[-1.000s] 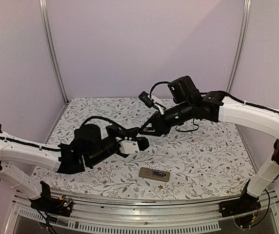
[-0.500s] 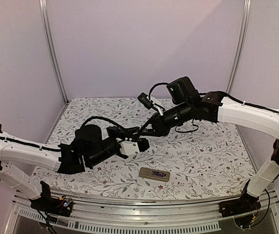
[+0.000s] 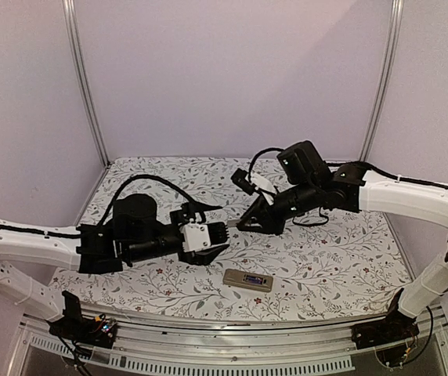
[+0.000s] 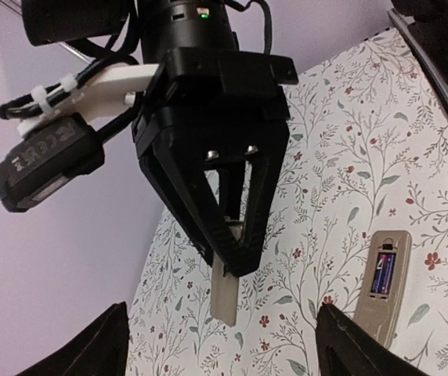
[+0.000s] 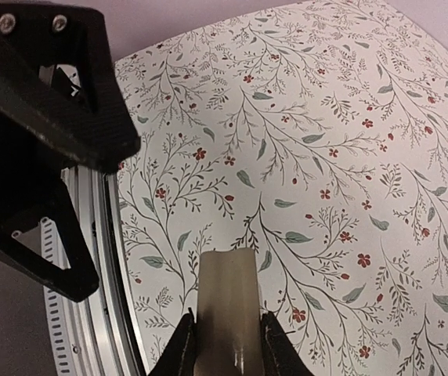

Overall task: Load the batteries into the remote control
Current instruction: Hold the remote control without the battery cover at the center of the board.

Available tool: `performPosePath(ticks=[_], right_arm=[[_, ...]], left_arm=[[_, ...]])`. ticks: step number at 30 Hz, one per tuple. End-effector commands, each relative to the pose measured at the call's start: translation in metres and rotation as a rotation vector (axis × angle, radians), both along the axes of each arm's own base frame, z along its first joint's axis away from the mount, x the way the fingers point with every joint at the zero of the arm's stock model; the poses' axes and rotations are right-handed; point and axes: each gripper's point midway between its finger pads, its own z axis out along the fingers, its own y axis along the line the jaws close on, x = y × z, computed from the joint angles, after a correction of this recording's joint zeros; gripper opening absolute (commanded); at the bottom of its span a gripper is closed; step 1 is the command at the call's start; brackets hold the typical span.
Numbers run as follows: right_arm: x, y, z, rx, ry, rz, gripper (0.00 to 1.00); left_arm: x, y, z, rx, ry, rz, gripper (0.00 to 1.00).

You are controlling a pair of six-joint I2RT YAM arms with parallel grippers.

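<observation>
Remote control [image 3: 247,280]: slim, grey-beige back up, flat on the flowered table [image 3: 326,251] near its front edge, bay uncovered. Batteries [image 4: 380,276]: dark, seated lengthwise inside that bay; count unclear.

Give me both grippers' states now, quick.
Left gripper: open, holding nothing.
Right gripper: closed on the cover.
</observation>
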Motion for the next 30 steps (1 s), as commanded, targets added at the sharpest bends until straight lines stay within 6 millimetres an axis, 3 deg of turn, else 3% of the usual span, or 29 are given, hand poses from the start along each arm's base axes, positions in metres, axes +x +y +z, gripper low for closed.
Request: performPosePath(ticks=[1, 7, 10, 12, 14, 18, 30], right_arm=[[-0.005, -0.018, -0.01, -0.008, -0.181, 0.063, 0.07], [-0.033, -0.042, -0.057, -0.032, -0.295, 0.141, 0.05], [-0.038, -0.05, -0.071, -0.039, -0.315, 0.117, 0.03], [-0.039, -0.053, -0.084, -0.055, -0.285, 0.098, 0.02], [-0.041, -0.055, -0.1, -0.082, -0.241, 0.09, 0.01], [-0.046, -0.057, -0.123, -0.098, -0.204, 0.099, 0.0], [-0.052, -0.067, -0.127, -0.069, -0.242, 0.105, 0.0]], left_arm=[[-0.011, 0.004, -0.034, 0.075, 0.245, -0.073, 0.82], [-0.007, 0.011, -0.095, 0.226, 0.381, -0.064, 0.83], [-0.011, 0.013, -0.127, 0.311, 0.461, -0.086, 0.86], [-0.012, 0.008, -0.139, 0.34, 0.514, -0.108, 0.89], [-0.011, 0.004, -0.152, 0.37, 0.554, -0.119, 0.99], [-0.01, -0.005, -0.169, 0.393, 0.577, -0.177, 1.0], [-0.003, -0.02, -0.204, 0.406, 0.759, -0.255, 0.95]])
